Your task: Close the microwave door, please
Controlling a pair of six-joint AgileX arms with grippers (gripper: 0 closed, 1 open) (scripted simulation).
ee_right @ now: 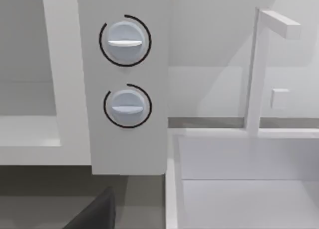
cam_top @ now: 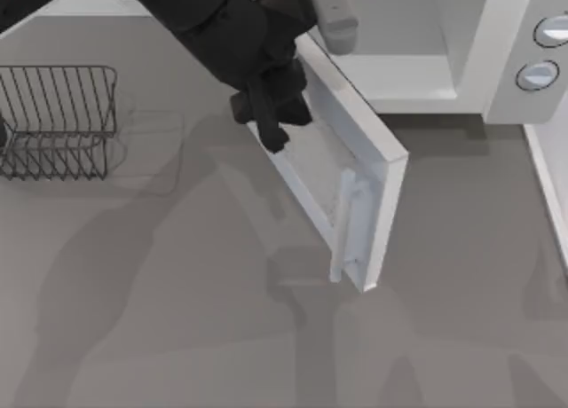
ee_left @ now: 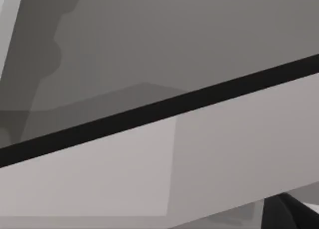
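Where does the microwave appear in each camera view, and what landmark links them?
Top view: microwave upper right, its door swung out toward the centre, left gripper at it.
Left wrist view: close pale panel with a dark band, probably the door.
Right wrist view: knob panel, centre left.
Shared landmark: the two knobs, top and right wrist views.
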